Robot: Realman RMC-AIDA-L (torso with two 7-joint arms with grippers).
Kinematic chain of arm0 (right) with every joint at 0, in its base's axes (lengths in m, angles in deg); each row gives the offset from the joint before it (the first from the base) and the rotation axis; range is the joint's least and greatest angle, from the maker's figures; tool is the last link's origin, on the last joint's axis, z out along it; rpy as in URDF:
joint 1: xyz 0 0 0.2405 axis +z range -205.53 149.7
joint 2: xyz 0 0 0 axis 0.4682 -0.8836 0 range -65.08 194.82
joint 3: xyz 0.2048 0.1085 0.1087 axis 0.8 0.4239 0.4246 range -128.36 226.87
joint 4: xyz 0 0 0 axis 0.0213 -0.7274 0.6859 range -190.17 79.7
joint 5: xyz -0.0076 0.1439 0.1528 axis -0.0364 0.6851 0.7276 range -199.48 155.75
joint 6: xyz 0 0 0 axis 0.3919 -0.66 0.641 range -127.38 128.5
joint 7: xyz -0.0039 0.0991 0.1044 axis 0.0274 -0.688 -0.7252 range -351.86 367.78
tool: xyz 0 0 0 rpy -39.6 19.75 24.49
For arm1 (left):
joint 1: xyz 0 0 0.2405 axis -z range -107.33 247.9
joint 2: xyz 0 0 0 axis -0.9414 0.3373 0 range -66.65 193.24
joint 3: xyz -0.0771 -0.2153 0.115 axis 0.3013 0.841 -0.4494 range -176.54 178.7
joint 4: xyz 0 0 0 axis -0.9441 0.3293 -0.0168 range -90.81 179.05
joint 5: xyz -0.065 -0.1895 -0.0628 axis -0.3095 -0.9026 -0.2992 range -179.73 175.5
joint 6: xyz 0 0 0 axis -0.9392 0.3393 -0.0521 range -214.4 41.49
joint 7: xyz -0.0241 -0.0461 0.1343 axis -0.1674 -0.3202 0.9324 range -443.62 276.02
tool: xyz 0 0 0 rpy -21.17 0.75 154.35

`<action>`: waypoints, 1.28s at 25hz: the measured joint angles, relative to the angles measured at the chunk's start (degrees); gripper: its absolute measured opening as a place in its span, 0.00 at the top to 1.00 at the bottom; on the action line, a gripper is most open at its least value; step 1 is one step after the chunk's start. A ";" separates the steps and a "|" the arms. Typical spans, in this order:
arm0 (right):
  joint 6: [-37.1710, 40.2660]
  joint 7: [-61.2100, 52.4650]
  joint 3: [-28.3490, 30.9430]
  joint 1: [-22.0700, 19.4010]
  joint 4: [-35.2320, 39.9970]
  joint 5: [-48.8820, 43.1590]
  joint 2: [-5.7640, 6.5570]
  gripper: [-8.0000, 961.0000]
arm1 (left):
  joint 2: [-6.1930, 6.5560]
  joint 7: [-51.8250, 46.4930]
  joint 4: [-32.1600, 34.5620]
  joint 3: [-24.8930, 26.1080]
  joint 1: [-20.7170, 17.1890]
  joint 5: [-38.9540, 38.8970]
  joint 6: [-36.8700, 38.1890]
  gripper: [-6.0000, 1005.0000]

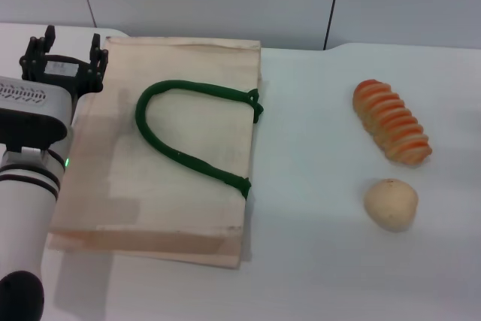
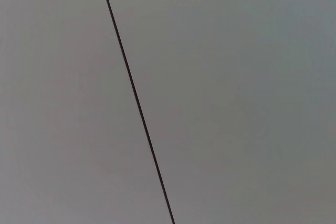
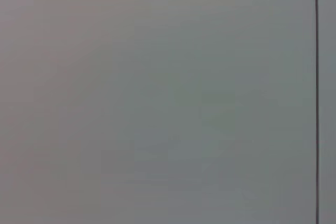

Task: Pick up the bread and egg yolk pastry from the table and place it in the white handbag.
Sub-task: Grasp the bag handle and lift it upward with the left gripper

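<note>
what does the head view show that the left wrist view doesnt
Only the head view shows the work: the white handbag lying flat on the table, the bread and egg yolk pastry to its right, and the left end effector, fingers open, at the bag's far left corner. The left wrist view shows a plain grey surface crossed by a thin dark line. They share only the grey wall with a thin dark seam.

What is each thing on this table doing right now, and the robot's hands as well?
white handbag: lying flat on the table, green handle resting on top.
bread: on the table, beyond the bag's right side, untouched.
egg yolk pastry: on the table, just nearer than the bread, untouched.
left gripper: open, empty, above the bag's far left corner.
right gripper: out of sight.
</note>
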State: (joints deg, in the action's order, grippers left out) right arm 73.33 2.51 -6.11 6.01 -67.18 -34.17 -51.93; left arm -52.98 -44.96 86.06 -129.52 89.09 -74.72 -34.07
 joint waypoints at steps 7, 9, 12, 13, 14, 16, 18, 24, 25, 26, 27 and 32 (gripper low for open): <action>0.00 0.00 0.00 0.00 0.00 0.02 0.04 0.12 | 0.00 0.00 -0.01 -0.01 0.00 -0.07 0.00 0.34; 0.00 0.00 0.00 0.00 0.00 0.02 0.08 0.12 | 0.00 0.00 -0.01 0.00 0.00 -0.08 0.00 0.34; -0.24 0.00 0.00 0.00 0.04 -0.07 0.09 0.12 | 0.00 0.00 -0.06 0.00 0.00 -0.09 -0.07 0.34; -0.48 0.00 0.00 0.00 0.11 -0.12 0.09 0.12 | 0.00 0.00 -0.08 0.00 0.00 -0.09 -0.08 0.34; -0.75 0.00 0.00 0.00 0.18 -0.16 0.09 0.12 | 0.00 0.00 -0.11 0.00 0.00 -0.09 -0.09 0.34; -1.15 0.00 0.00 0.00 0.26 -0.18 0.09 0.12 | 0.00 0.00 -0.13 0.00 0.00 -0.09 -0.09 0.34; -1.31 0.00 0.00 0.00 0.26 -0.18 0.09 0.12 | 0.00 0.00 -0.13 0.00 0.00 -0.09 -0.10 0.34; -1.32 0.00 0.00 0.02 0.26 -0.25 0.09 0.13 | 0.00 -0.05 0.20 -0.22 0.00 -0.09 -0.10 0.35; -1.32 0.00 0.00 0.03 0.26 -0.27 0.09 0.13 | 0.00 -0.11 0.22 -0.23 0.00 -0.09 -0.10 0.35; -1.32 0.00 0.00 0.03 0.25 -0.27 0.09 0.13 | 0.00 -0.26 0.23 -0.24 0.00 -0.09 -0.10 0.35; -1.30 0.00 0.00 0.04 0.23 -0.27 0.09 0.13 | 0.00 -0.40 0.24 -0.24 -0.02 -0.09 -0.10 0.35; -0.86 0.00 0.00 0.07 0.16 -0.27 0.06 0.13 | 0.00 -0.58 0.25 -0.31 -0.11 -0.09 0.02 0.35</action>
State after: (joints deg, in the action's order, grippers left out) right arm 72.47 2.51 -6.11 6.07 -67.02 -34.44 -51.87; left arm -52.98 -45.53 86.31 -129.83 88.98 -74.80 -34.05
